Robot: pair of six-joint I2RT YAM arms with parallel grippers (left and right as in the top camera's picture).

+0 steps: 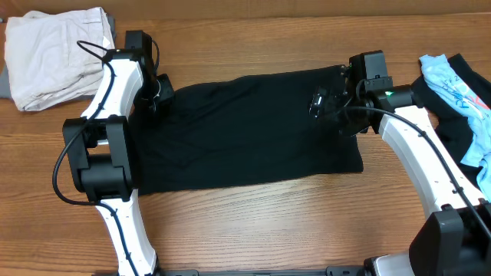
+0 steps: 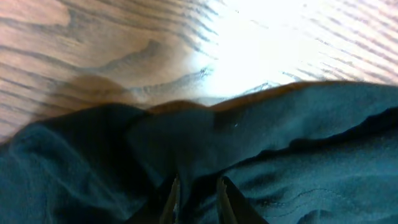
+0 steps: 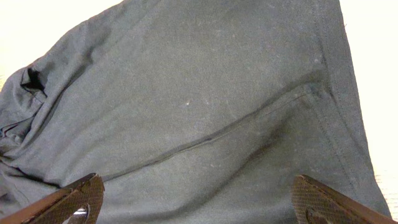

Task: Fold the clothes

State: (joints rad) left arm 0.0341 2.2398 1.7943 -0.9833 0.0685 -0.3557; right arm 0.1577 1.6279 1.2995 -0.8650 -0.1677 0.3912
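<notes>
Now blk garment (image 2: 298, 143) under L claw (image 2: 197, 185).

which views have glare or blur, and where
left wrist: soft all over, strong glare whitens the table above the black garment; right wrist: garment weave sharp, table corners blown out white; overhead: evenly lit, sharp, no glare

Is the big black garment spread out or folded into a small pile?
Spread out: the black garment lies as one wide flat sheet across the table. Whether it is doubled once, cannot tell.
</notes>
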